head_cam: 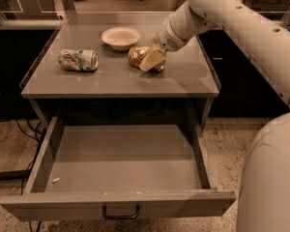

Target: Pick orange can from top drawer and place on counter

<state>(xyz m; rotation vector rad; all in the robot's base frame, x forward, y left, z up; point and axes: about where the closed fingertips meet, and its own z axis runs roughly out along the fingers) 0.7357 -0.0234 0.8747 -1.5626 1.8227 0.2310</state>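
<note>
The orange can (pixel 137 55) lies on its side on the counter (pixel 121 79), just right of centre and next to the bowl. My gripper (pixel 150 62) reaches down from the right and is open just above the can's right part, with one pale finger (pixel 153 58) across its front. The can rests on the counter surface. The top drawer (pixel 121 204) below is pulled fully open and holds only a few crumbs. Its dark pull handle (pixel 121 212) shows at the front.
A white bowl (pixel 121 36) stands at the back middle of the counter. A dented white-and-green can (pixel 78 60) lies on the left. My arm (pixel 241 28) crosses the right side, and my base (pixel 270 178) fills the lower right beside the drawer.
</note>
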